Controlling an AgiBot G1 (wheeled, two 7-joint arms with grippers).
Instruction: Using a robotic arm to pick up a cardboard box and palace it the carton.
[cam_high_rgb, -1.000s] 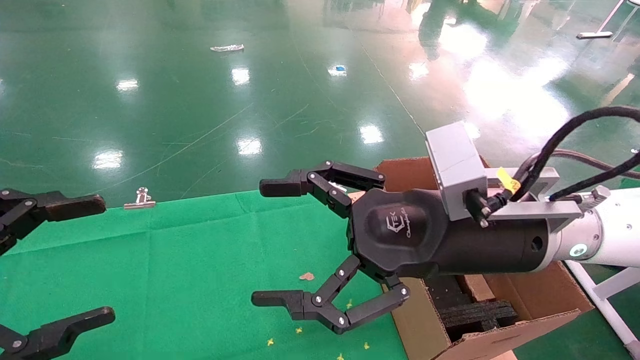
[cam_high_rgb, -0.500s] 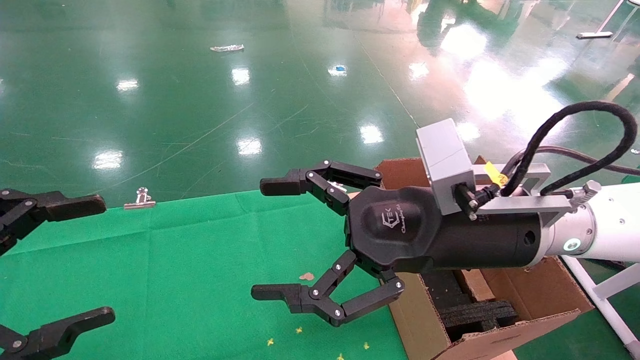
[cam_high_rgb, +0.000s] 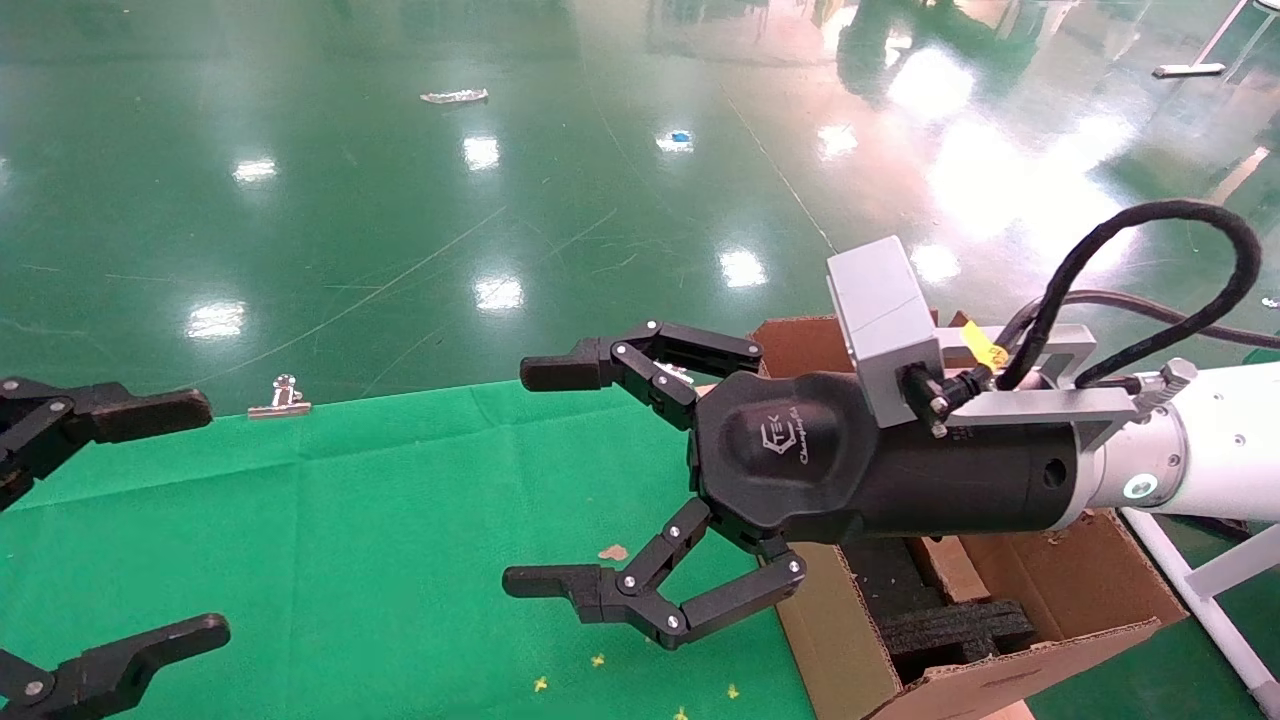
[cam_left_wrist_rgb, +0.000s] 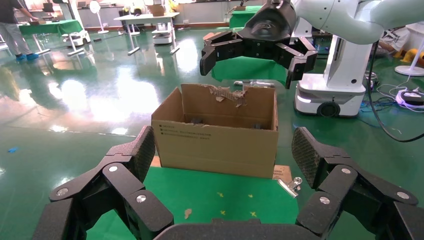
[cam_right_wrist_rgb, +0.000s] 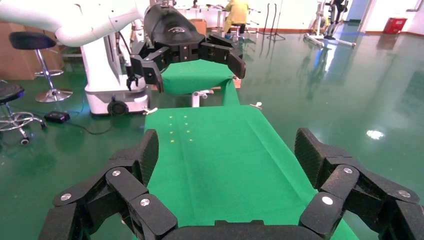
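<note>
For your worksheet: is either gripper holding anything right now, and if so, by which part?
Nothing is held. The right gripper hangs open over the green cloth beside the carton; the left gripper is open too, empty.

Bright overhead lamps – hard glare on glossy floor (cam_high_rgb: 500, 200), pics sharp.

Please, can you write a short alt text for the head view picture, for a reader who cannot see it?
The right gripper, black with open fingers and empty, hangs over a table with a green cloth, beside a large brown carton with black foam inside at the table's right end. The left gripper, also open, shows at the left edge. No small cardboard box is visible.
</note>
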